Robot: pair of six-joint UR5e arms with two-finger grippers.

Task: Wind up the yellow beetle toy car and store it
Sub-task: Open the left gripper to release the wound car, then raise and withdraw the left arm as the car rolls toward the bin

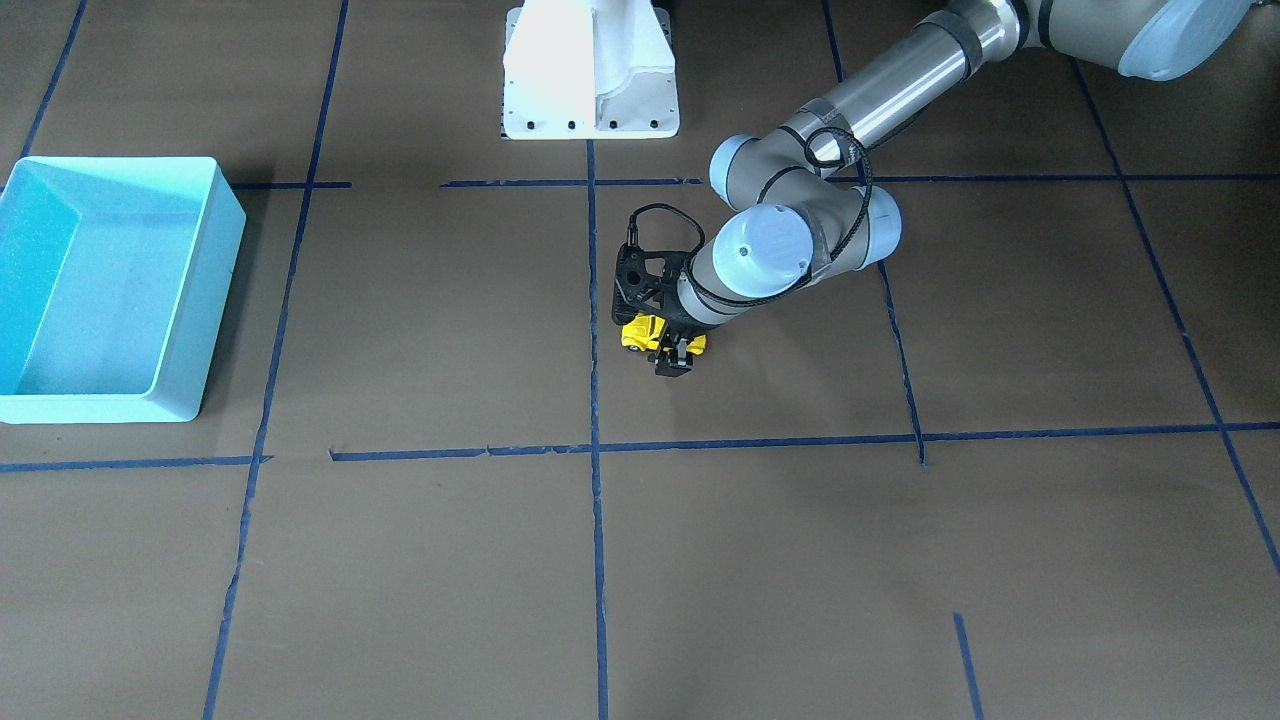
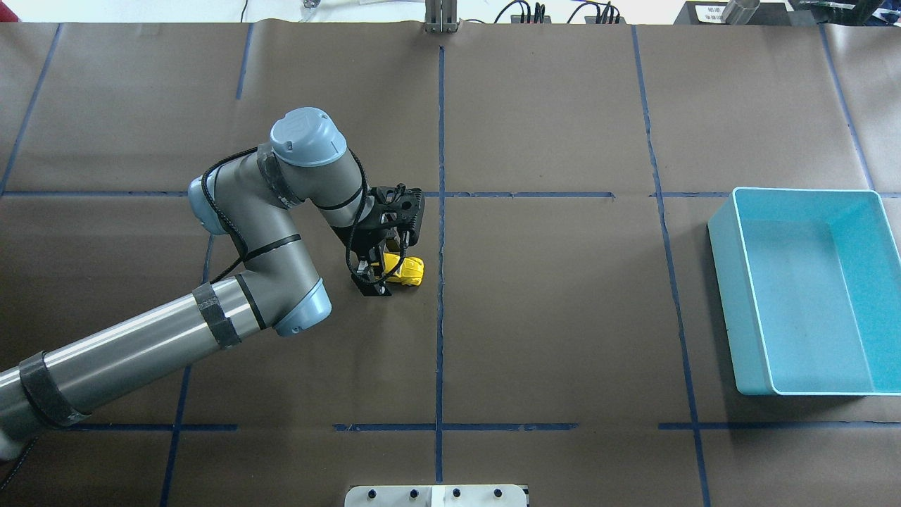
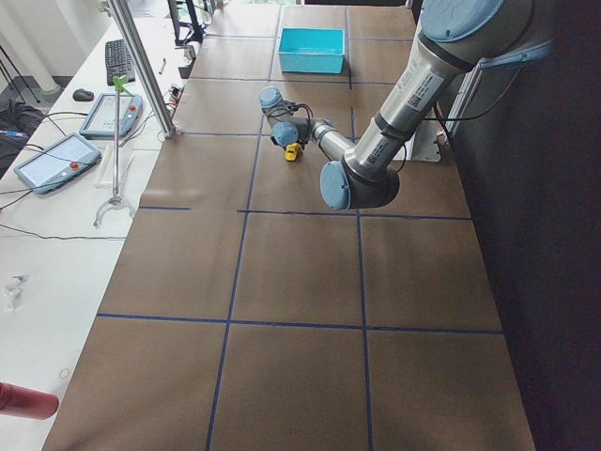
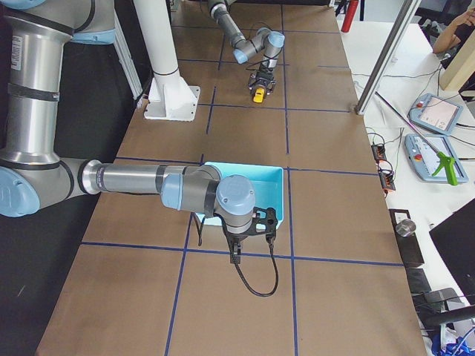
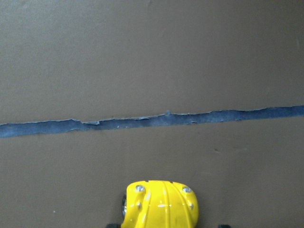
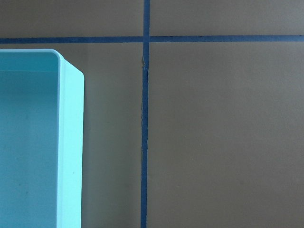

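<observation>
The yellow beetle toy car (image 1: 645,332) stands on the brown table near its middle, beside a blue tape line. It also shows in the overhead view (image 2: 408,271) and at the bottom of the left wrist view (image 5: 159,204). My left gripper (image 1: 672,352) reaches down over the car's middle and is opening. The turquoise bin (image 2: 732,211) sits far off at my right and looks empty. My right gripper (image 4: 237,252) hangs beside the bin's near corner; it is open.
The table is brown paper with a grid of blue tape lines (image 5: 152,121). The white robot base (image 1: 590,70) stands at the table's edge. The right wrist view shows the bin's rim (image 6: 71,142) and bare paper beside it.
</observation>
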